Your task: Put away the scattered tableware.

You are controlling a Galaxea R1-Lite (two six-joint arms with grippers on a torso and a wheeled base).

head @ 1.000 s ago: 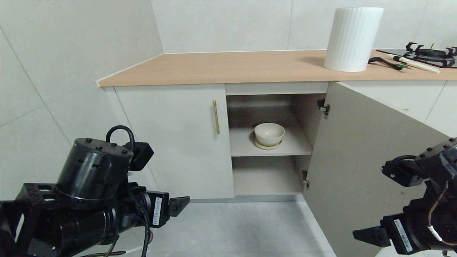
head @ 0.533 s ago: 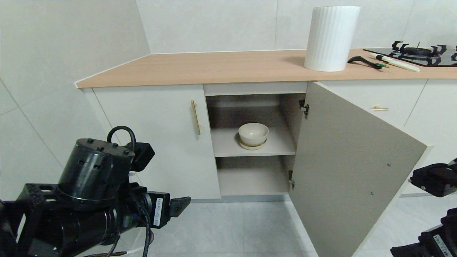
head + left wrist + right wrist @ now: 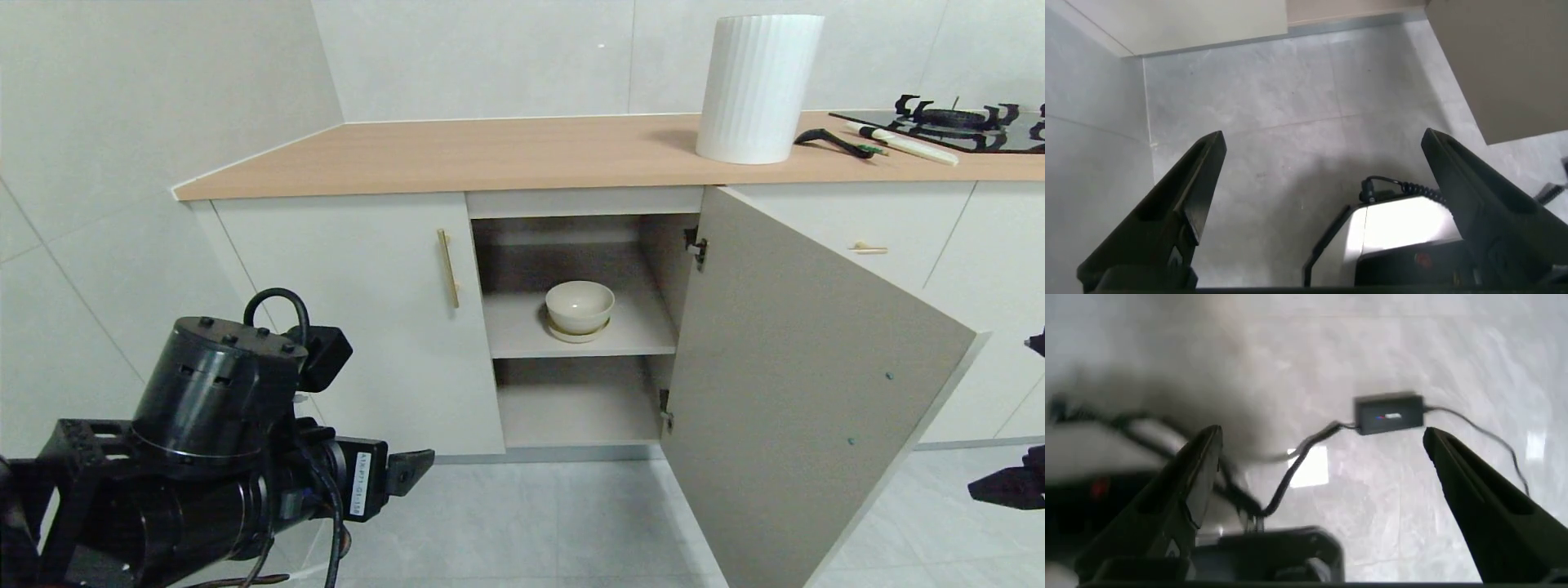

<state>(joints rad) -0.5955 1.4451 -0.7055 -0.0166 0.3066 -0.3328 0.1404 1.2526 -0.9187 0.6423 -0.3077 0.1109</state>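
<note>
1. The left gripper (image 3: pixel 1323 155) hung low over the floor, fingers spread and empty, apparently idle with nothing to carry.
2. The right gripper (image 3: pixel 1319 441) was likewise spread and empty, beyond the open cabinet door (image 3: pixel 800 392).
3. The bowl (image 3: pixel 580 305) sat on a small plate (image 3: pixel 578 333) on the upper shelf (image 3: pixel 522 331), stacked as for storage.
4. Farther back on the countertop (image 3: pixel 490 155), utensils (image 3: pixel 898 143) lay beside a white canister (image 3: pixel 758 86), probably awaiting collection.

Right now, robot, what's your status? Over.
Left gripper open, empty. Right gripper open, empty. Bowl on saucer, upper shelf. Cabinet door wide open, beside the shelf, not across it.
</note>
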